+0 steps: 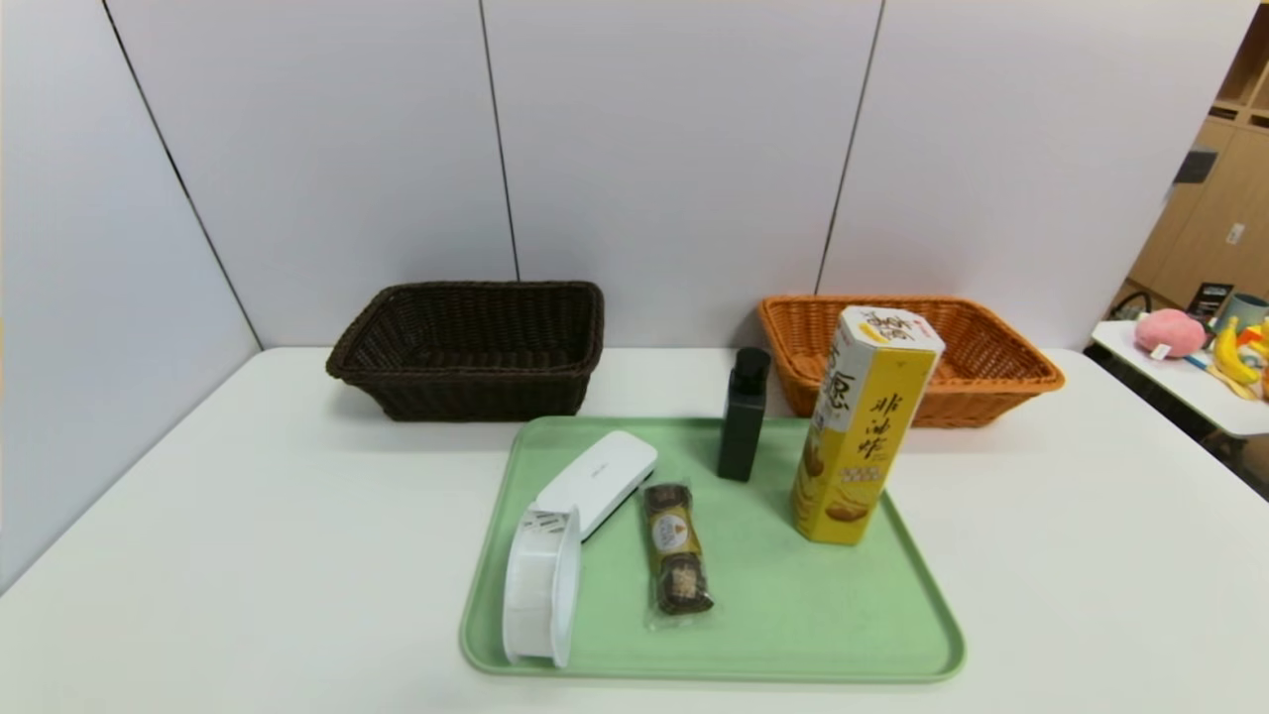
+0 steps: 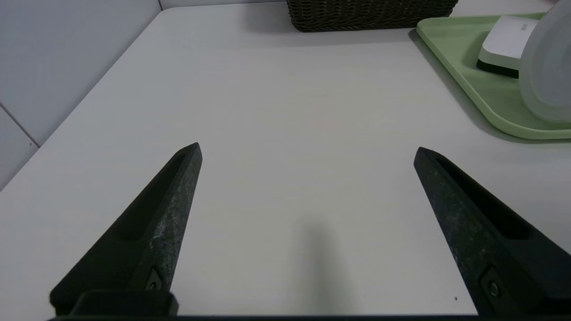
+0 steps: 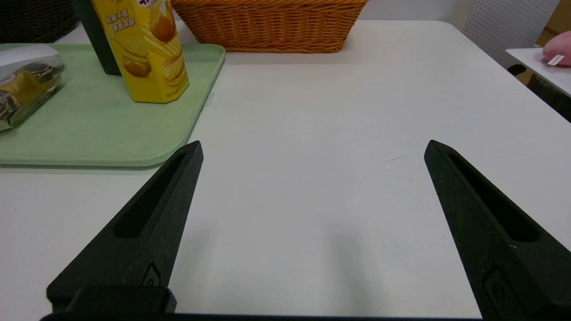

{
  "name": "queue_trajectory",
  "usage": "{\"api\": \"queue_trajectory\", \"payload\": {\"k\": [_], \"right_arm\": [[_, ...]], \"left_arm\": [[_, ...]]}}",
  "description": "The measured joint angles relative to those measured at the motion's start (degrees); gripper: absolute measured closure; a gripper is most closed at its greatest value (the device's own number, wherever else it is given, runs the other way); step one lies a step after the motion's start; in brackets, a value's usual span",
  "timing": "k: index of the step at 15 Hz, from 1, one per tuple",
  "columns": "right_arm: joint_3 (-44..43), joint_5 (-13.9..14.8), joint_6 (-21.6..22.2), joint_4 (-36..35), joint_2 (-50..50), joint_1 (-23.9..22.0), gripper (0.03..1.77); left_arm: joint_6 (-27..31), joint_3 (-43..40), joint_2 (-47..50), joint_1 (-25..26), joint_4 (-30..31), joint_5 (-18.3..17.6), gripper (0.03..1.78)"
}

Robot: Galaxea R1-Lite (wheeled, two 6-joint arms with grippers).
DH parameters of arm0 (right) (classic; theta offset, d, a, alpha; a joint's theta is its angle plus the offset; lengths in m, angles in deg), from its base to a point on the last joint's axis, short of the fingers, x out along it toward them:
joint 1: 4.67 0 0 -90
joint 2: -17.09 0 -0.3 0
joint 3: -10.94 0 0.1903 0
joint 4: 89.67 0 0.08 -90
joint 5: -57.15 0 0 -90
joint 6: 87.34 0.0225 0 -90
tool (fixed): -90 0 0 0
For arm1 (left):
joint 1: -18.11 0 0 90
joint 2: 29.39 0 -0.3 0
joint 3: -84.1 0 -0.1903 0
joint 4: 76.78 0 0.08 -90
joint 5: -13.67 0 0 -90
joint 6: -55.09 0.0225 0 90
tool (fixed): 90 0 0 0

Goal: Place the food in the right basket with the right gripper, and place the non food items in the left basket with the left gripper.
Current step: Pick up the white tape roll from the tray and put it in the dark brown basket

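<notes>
- I judge that the sorting has not started: both baskets look empty from my head camera, and all five things are on the green tray [image 1: 922, 635], which lies on the white table [image 1: 248, 555] in the middle near the front edge.
- The dark basket [image 1: 471, 347] stands at the back edge of the table, on the left; the orange basket [image 1: 1001, 367] stands at the back edge on the right. Both are just behind the tray's far corners.
- Food, for the orange basket: the yellow snack box [image 1: 861, 426] stands upright near the tray's right edge; the chocolate pack [image 1: 676, 547] lies flat about the tray's middle.
- Non-food, for the dark basket: the black pump bottle [image 1: 744, 415] stands upright at the tray's far edge, just beside the snack box; the white flat case [image 1: 598, 481] lies toward the tray's left side; the round white container [image 1: 540, 585] lies on its side at the tray's front left corner, its far end touching or nearly touching the case.
- My left gripper [image 2: 307, 151] has its jaws wide apart and holds nothing; it is over bare table, left of the tray.
- My right gripper [image 3: 312, 149] is also spread wide and empty, over bare table right of the tray.
- Left to do: two things to carry right and three to carry left, so everything.
</notes>
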Motion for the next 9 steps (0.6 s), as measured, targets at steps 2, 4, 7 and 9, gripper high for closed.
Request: {"api": "queue_trajectory", "payload": {"k": [2,4,7,9], "right_arm": [[0.0,0.0,0.0,0.4,0.1,0.0,0.09],[-0.6,0.0,-0.3,1.2,0.2,0.0,0.09],[-9.0,-1.3,0.3,5.0,3.7,0.0,0.09],[-20.0,-2.6,2.3,8.9,11.2,0.2,0.09]], "left_arm": [[-0.4,0.0,0.0,0.0,0.0,0.1,0.12],[0.7,1.5,-0.1,0.0,-0.8,0.0,0.12],[2.0,11.4,-4.5,-0.1,-5.3,-1.1,0.12],[1.1,20.4,-11.6,-0.1,-8.8,-2.0,0.12]]}}
